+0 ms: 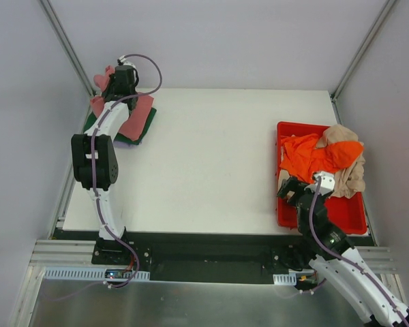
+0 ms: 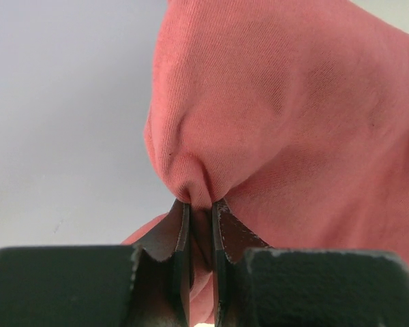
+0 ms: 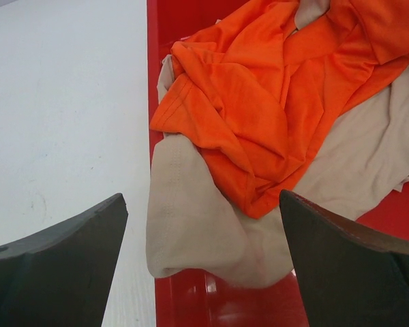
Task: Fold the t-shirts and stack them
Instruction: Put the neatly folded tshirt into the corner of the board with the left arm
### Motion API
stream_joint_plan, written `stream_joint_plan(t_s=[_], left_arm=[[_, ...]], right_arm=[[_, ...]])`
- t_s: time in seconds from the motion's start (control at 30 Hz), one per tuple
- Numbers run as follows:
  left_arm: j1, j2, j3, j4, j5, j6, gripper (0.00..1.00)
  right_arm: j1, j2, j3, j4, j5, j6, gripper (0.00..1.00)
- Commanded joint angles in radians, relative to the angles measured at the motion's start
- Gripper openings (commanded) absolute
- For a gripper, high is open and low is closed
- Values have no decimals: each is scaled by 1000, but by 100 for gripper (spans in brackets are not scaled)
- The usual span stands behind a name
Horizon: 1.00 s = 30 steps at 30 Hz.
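My left gripper is at the table's far left corner, shut on a fold of the dusty rose-red t-shirt, which fills the left wrist view. That shirt lies over a dark green t-shirt. My right gripper is open and empty, just above the near left part of the red bin. The bin holds a bright orange t-shirt crumpled on a beige t-shirt. In the right wrist view the orange shirt and the beige shirt lie between and beyond the wide-open fingers.
The white table lies between the shirt pile at the far left and the bin at the right edge. Grey walls and frame posts close in the back and both sides. The bin's left wall runs along the table.
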Motion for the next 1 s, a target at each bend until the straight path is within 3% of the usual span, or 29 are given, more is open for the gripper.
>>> stream_joint_plan(t_s=[0.0, 0.1, 0.17, 0.23, 0.27, 0.33, 0.37, 0.5, 0.57, 0.67, 0.83, 0.9, 0.97], left_arm=[[23, 49, 54, 79, 18, 6, 0], [34, 79, 53, 83, -8, -3, 0], [42, 86, 39, 82, -12, -11, 24], [48, 86, 30, 82, -18, -12, 38], [46, 79, 27, 80, -25, -14, 51], [46, 56, 24, 80, -44, -34, 88], [46, 39, 24, 71, -47, -51, 99], [43, -87, 41, -76, 3, -228, 99], [43, -178, 39, -227, 114, -374, 99], [43, -341, -20, -326, 282, -594, 99], [39, -635, -255, -346, 537, -937, 99], [7, -757, -420, -339, 617, -1047, 99], [-90, -876, -607, -334, 569, -1072, 99]], right_arm=[[-3, -39, 4, 13, 45, 24, 96], [-3, -66, -2, 13, 48, 24, 96], [-3, -71, -5, 15, 49, 18, 96], [-3, -56, 4, 13, 37, 1, 96], [-3, -43, 16, 1, 33, -1, 96], [-3, -4, 44, -21, 20, 5, 96], [-3, 16, 53, -30, 11, 7, 96], [-3, 150, 102, -62, -73, 11, 96], [-4, 220, 137, -96, -124, 24, 96], [-4, 323, 183, -151, -171, 45, 96], [-4, 397, 208, -156, -262, 82, 96], [-4, 389, 196, -130, -300, 94, 96], [-4, 370, 176, -108, -332, 97, 96]])
